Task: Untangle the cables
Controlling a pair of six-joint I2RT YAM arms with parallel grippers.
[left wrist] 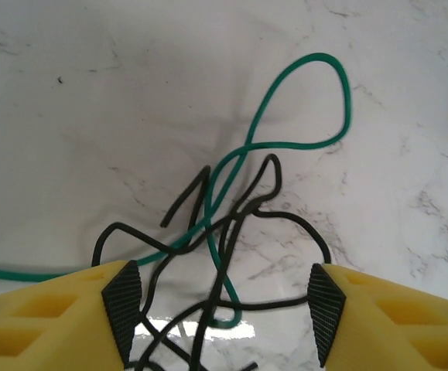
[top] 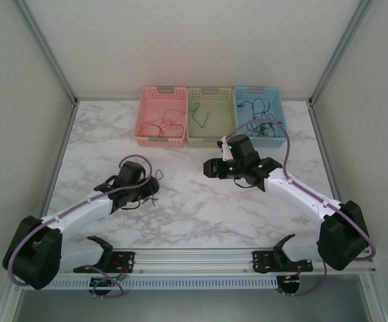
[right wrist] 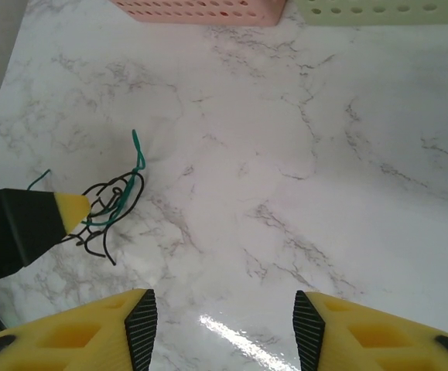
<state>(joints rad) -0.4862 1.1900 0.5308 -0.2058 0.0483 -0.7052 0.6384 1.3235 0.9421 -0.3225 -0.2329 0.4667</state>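
Left wrist view shows the left gripper (left wrist: 224, 309) open, with the knot of cables (left wrist: 225, 224) lying loose between its jaws on the marble table (left wrist: 92, 93). I'd close on one black cable (left wrist: 276, 174) low in the gap, not the bunch. The right gripper (right wrist: 224, 328), open and empty with the knot beyond its left jaw, could then draw the green cable (left wrist: 347, 100) away gently.

Green and black cables (left wrist: 210, 216), yellow left claw (left wrist: 220, 300), black pads (left wrist: 123, 301), grey-veined white table (top: 187, 204), pink, green, blue baskets (top: 204, 141)
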